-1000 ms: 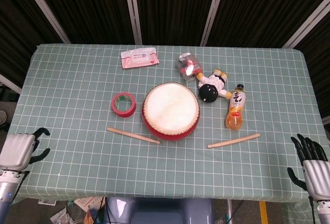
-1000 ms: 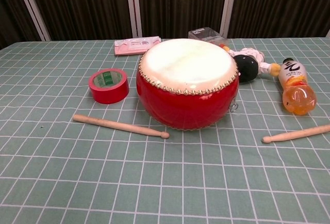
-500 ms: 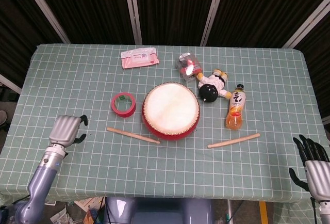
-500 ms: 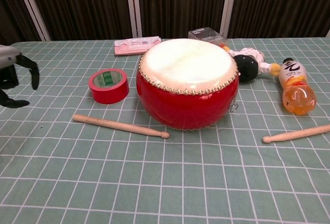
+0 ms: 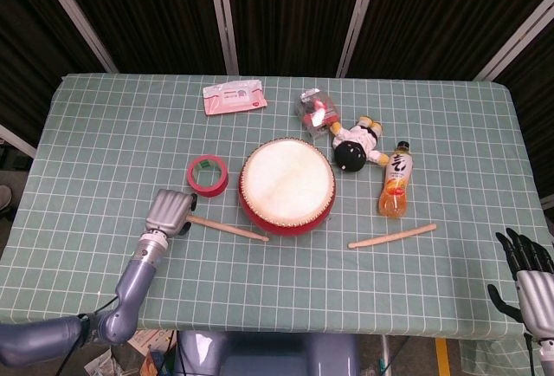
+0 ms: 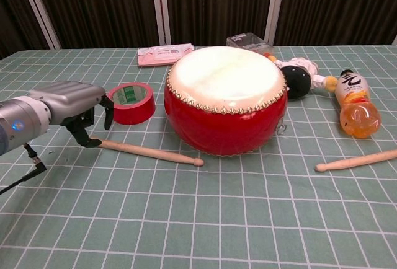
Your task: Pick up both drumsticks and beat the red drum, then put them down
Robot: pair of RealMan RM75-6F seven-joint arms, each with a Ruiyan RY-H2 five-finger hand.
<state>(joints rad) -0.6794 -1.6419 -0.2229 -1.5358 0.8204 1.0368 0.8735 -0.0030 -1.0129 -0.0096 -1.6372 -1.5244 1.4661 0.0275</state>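
The red drum point(image 5: 286, 185) point(image 6: 225, 98) with a pale skin stands at the table's middle. One wooden drumstick point(image 5: 229, 228) point(image 6: 152, 153) lies to its front left, and a second drumstick point(image 5: 392, 236) point(image 6: 356, 160) lies to its front right. My left hand point(image 5: 171, 211) point(image 6: 74, 105) hovers over the outer end of the left drumstick, fingers hanging down and apart on either side of it, gripping nothing. My right hand point(image 5: 528, 272) hovers over the table's right front corner with fingers spread, far from the right drumstick; the chest view does not show it.
A red tape roll point(image 5: 208, 175) point(image 6: 130, 103) lies just behind my left hand. An orange drink bottle point(image 5: 396, 181) point(image 6: 353, 105), a plush toy point(image 5: 357, 145) and a clear box point(image 5: 316, 109) sit right of and behind the drum. A wipes pack point(image 5: 235, 97) lies at the back.
My left arm has swung in from the table's left front edge to the left drumstick's outer end. The right hand has barely moved; both sticks lie as before.
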